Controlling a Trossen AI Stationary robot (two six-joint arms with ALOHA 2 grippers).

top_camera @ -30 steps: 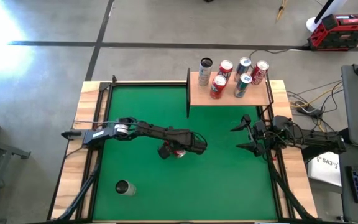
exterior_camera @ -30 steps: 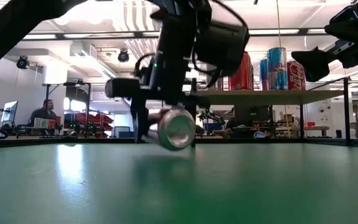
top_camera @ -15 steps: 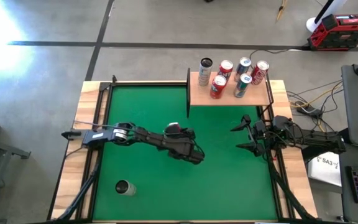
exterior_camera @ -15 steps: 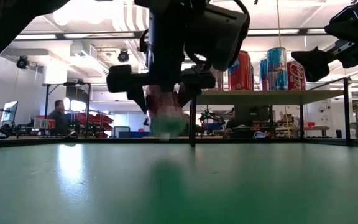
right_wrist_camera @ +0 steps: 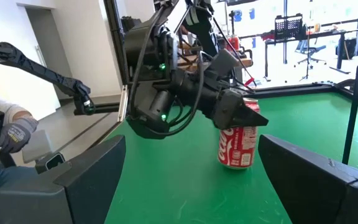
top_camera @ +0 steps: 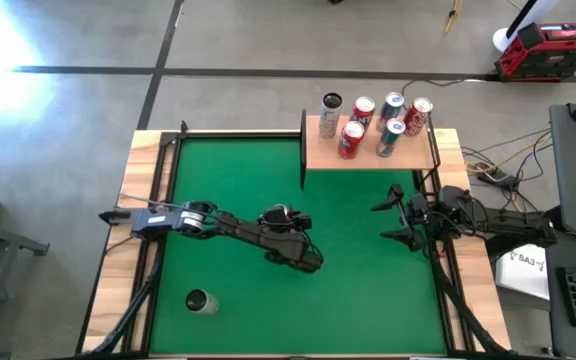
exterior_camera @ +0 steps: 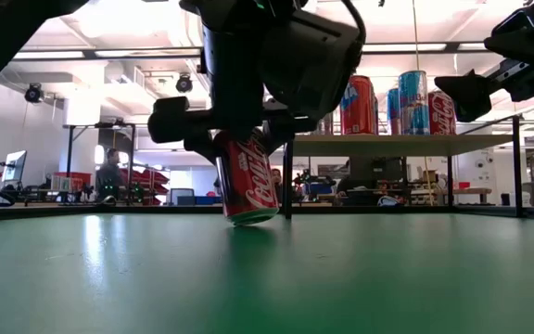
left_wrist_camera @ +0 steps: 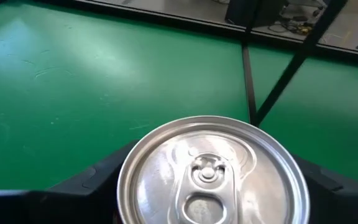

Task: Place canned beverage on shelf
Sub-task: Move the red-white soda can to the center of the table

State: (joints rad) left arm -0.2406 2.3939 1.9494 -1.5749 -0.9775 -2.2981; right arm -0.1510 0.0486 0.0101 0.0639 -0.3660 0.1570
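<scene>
The shelf (top_camera: 370, 146) rises at the bench's (top_camera: 228, 200) far edge, already carrying six cans. Well short of it, mid-bench, the left gripper (top_camera: 280, 225) pinches a red cola can (exterior_camera: 248, 181) from above, nearly upright, its base touching the mat in the low view; overhead the arm hides it. The right gripper (top_camera: 396, 220), spread, waits nearer the shelf.

Can (exterior_camera: 247, 186) on mat (exterior_camera: 387, 269); cans (top_camera: 373, 123) on shelf (top_camera: 320, 152)

Overhead looking down, low view level across mat, wrists close — all sharing red can (exterior_camera: 248, 181)
</scene>
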